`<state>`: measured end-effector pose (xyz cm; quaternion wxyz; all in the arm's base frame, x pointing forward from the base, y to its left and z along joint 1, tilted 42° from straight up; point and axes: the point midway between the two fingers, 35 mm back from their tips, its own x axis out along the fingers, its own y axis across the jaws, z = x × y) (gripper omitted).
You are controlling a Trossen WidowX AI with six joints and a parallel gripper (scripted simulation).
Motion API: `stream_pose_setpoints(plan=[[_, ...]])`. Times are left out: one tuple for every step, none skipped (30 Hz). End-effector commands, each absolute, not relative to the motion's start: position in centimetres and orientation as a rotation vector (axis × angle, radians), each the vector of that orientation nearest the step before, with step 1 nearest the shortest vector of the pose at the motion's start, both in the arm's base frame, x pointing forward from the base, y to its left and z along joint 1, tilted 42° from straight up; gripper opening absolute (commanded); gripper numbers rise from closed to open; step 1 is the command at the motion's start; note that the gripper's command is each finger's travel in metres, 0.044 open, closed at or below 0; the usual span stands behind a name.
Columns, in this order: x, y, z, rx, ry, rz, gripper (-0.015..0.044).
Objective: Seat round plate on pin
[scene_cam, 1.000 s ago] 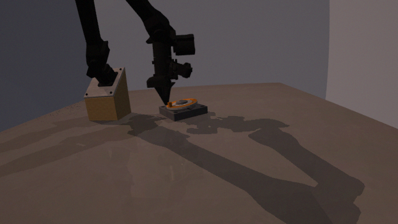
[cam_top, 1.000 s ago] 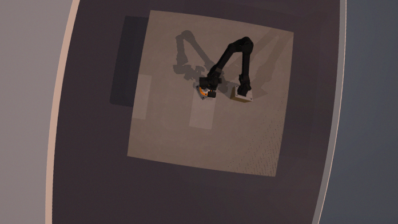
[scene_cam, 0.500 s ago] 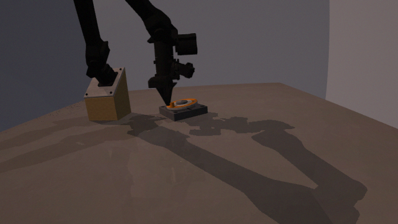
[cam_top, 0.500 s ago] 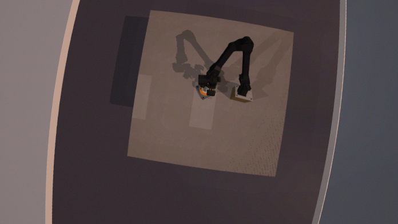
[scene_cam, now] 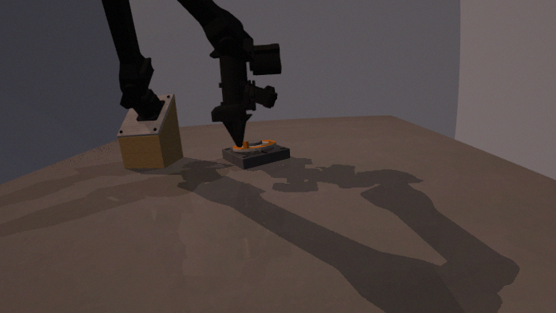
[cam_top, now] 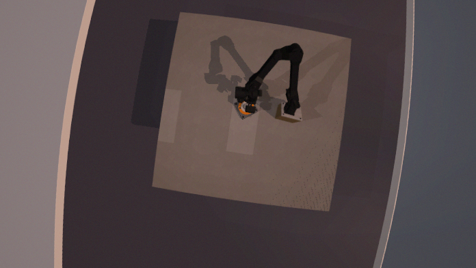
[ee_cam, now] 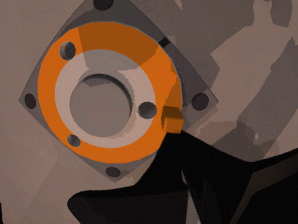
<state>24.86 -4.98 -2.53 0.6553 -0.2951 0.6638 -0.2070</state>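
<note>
Near the counter's [scene_cam: 399, 180] middle, the clenched, empty gripper [ee_cam: 174, 137] presses the plate's [ee_cam: 100, 46] orange tab [ee_cam: 172, 116]; it could slip off, leaving the hole [ee_cam: 147, 110] short of the pin.

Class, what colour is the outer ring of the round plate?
Orange, around a pale grey inner ring; the plate shows best in the wrist view.
</note>
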Motion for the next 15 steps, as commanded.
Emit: stream_pose_setpoints(plan=[[25.6, -5.0, -2.1, -0.672, 1.493, -0.47, 0.0], [25.7, -5.0, -2.0, -0.672, 1.493, -0.47, 0.0], [25.8, -5.0, -2.0, -0.672, 1.493, -0.47, 0.0], [25.9, -5.0, -2.0, -0.672, 1.493, -0.47, 0.0], [26.0, -5.0, -1.9, -0.672, 1.493, -0.47, 0.0], [26.1, -5.0, -1.9, -0.672, 1.493, -0.47, 0.0], [26.2, -4.9, -1.9, -0.671, 1.493, -0.47, 0.0], [26.3, -4.9, -1.9, -0.671, 1.493, -0.47, 0.0], [26.4, -4.9, -1.8, -0.671, 1.493, -0.47, 0.0], [26.5, -4.9, -1.8, -0.671, 1.493, -0.47, 0.0], [26.7, -4.9, -1.8, -0.671, 1.493, -0.47, 0.0], [26.8, -4.9, -1.8, -0.671, 1.493, -0.47, 0.0], [26.9, -4.9, -1.8, -0.671, 1.493, -0.47, 0.0], [27.0, -4.9, -1.8, -0.671, 1.493, -0.47, 0.0], [27.2, -4.9, -1.8, -0.671, 1.493, -0.47, 0.0]])
